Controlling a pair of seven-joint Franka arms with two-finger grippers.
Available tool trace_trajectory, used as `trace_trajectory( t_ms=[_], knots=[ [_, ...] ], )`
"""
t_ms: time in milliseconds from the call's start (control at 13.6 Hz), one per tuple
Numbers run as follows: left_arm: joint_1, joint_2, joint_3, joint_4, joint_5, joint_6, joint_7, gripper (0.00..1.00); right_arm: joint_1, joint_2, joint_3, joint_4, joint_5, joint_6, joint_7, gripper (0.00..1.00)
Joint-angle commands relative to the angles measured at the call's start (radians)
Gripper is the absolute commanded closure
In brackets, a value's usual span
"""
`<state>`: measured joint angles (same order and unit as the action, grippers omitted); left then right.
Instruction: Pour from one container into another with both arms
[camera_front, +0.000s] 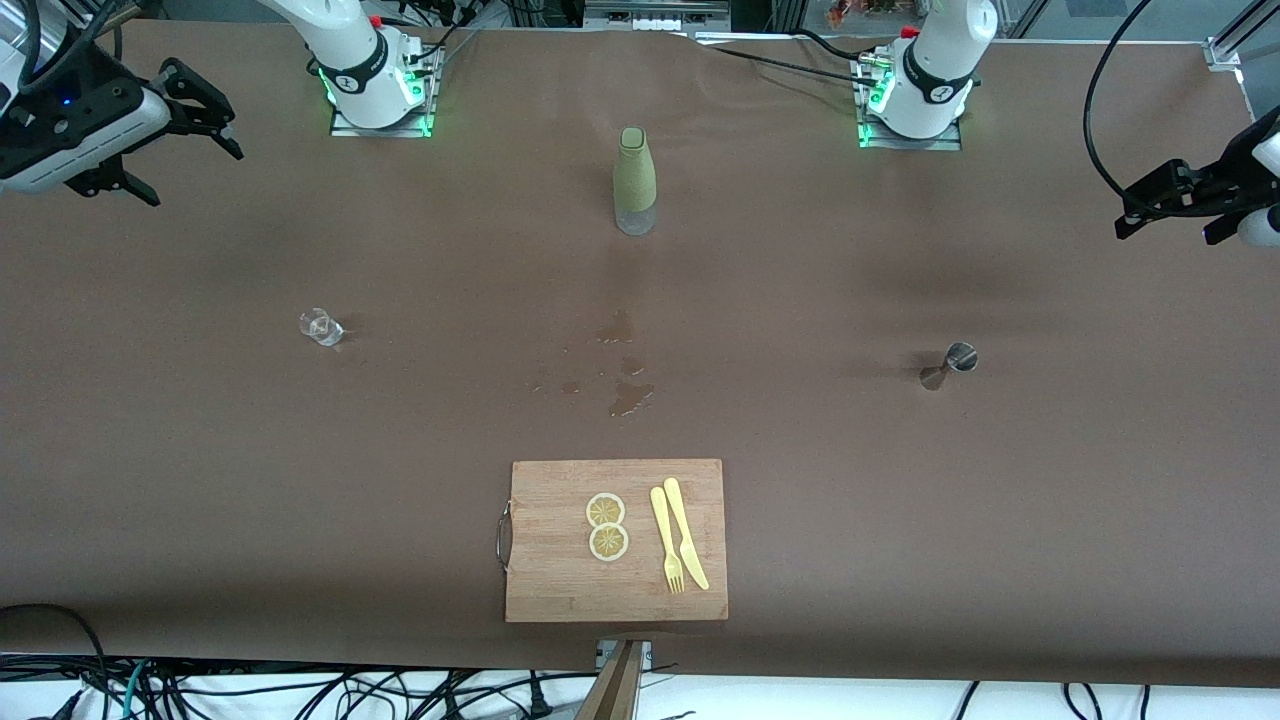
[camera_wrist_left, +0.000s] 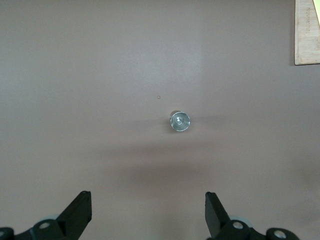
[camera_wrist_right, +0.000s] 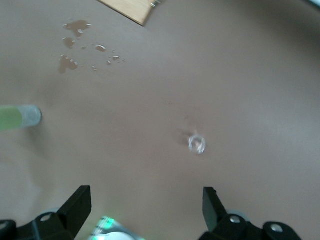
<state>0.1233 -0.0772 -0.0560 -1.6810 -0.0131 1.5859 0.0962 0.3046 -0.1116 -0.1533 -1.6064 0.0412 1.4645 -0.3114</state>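
Note:
A small clear glass (camera_front: 321, 327) (camera_wrist_right: 197, 144) stands on the brown table toward the right arm's end. A small metal jigger (camera_front: 955, 360) (camera_wrist_left: 180, 121) stands toward the left arm's end. A tall bottle (camera_front: 635, 180) (camera_wrist_right: 20, 117) with a green sleeve and clear bottom stands between the two bases. My right gripper (camera_front: 198, 180) (camera_wrist_right: 146, 188) hangs open and empty high over the table's end, off to one side of the glass. My left gripper (camera_front: 1163, 236) (camera_wrist_left: 148, 193) hangs open and empty high over its end, off to one side of the jigger.
A wooden cutting board (camera_front: 560, 580) (camera_wrist_left: 306, 35) lies near the front edge with two lemon slices (camera_front: 606, 526), a yellow fork (camera_front: 666, 540) and a knife (camera_front: 686, 532). Wet spill marks (camera_front: 625, 385) (camera_wrist_right: 75, 40) lie between board and bottle.

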Motion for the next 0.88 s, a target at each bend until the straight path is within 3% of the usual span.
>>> trace_trajectory(
  t_ms=[0, 147, 294, 515, 810],
  knots=[
    [0.019, -0.024, -0.01, -0.016, -0.007, 0.008, -0.006, 0.0, 0.014, -0.008, -0.002, 0.013, -0.072, -0.038, 0.147, 0.01],
    [0.019, -0.026, -0.01, -0.017, -0.007, 0.008, -0.006, 0.0, 0.027, -0.005, -0.005, 0.013, -0.131, -0.026, 0.156, 0.01],
    [0.019, -0.026, -0.01, -0.017, -0.007, 0.008, -0.006, 0.0, 0.025, -0.005, -0.011, 0.005, -0.135, 0.003, 0.137, 0.01],
    [0.019, -0.024, -0.01, -0.016, -0.007, 0.008, -0.007, 0.0, 0.022, -0.008, -0.043, -0.03, -0.063, 0.032, 0.08, 0.01],
    [0.009, -0.024, -0.008, -0.016, 0.005, 0.008, -0.01, 0.0, 0.025, -0.016, -0.042, -0.027, -0.05, 0.045, 0.096, 0.01]
  ],
)
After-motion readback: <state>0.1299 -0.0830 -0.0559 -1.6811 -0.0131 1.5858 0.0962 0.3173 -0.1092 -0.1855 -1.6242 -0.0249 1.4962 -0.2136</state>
